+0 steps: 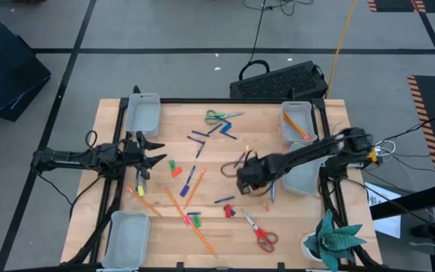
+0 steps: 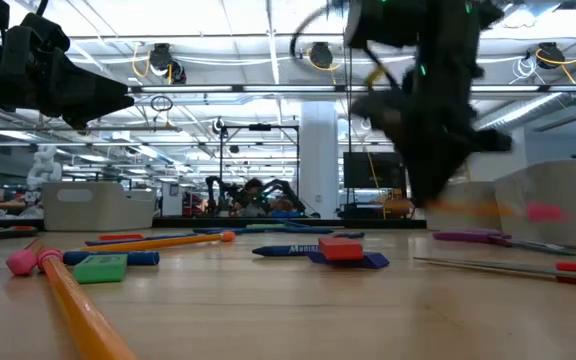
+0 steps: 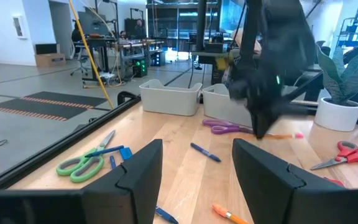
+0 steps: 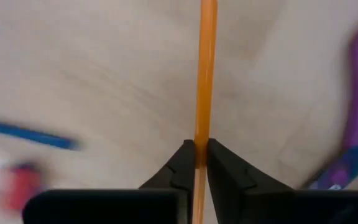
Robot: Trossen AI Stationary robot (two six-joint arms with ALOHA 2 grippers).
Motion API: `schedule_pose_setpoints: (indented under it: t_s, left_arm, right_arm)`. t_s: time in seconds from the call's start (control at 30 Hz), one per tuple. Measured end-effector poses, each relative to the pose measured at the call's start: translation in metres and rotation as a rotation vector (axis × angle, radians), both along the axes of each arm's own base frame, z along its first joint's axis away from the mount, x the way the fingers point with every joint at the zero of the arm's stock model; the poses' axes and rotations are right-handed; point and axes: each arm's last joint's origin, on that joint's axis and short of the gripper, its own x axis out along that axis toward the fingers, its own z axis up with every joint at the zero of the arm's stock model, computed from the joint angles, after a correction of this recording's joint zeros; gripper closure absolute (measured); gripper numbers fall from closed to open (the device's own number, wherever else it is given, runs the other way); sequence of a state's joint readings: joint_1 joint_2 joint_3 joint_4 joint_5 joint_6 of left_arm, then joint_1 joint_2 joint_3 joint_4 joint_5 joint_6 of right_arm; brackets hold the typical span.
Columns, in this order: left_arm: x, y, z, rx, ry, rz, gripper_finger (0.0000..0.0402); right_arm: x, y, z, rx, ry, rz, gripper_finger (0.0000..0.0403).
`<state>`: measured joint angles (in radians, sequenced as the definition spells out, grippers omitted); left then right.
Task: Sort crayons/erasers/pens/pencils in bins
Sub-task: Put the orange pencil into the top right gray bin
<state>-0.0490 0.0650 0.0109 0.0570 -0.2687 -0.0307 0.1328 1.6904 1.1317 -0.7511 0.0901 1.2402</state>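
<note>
Your right gripper [image 4: 199, 163] is pinched tight on a long thin orange pencil [image 4: 204, 74], held above the bare wooden table [image 1: 225, 227] near its middle, just left of the right-hand translucent grey-white plastic bins. Your left gripper [image 3: 196, 163] hangs with fingers spread and holds nothing, by the left edge. The far right bin [image 1: 299, 125] holds an orange pencil; the far left bin [image 1: 143, 115] looks empty.
</note>
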Motion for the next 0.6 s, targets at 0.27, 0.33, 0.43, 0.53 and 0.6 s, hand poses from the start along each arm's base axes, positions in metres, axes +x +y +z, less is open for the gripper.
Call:
schedule_pose_setpoints:
  t_s: [0.27, 0.33, 0.43, 0.53, 0.6]
  left_arm:
    - [0.0, 0.0, 0.0, 0.0, 0.0, 0.0, 0.0204]
    - [0.0, 0.0, 0.0, 0.0, 0.0, 0.0, 0.0204]
    - [0.0, 0.0, 0.0, 0.0, 0.0, 0.0, 0.0204]
    - [0.0, 0.0, 0.0, 0.0, 0.001, 0.0, 0.0204]
    - [0.0, 0.0, 0.0, 0.0, 0.0, 0.0, 0.0204]
  right_arm:
    - [-0.027, -0.069, 0.074, -0.391, -0.211, -0.008, 0.0383]
    - [-0.039, -0.093, 0.087, -0.496, -0.189, -0.018, 0.0383]
    - [-0.059, -0.128, 0.099, -0.583, -0.131, -0.032, 0.0384]
    - [-0.079, -0.159, 0.099, -0.602, -0.021, -0.059, 0.0384]
    - [-0.092, -0.176, 0.097, -0.593, 0.056, -0.07, 0.0384]
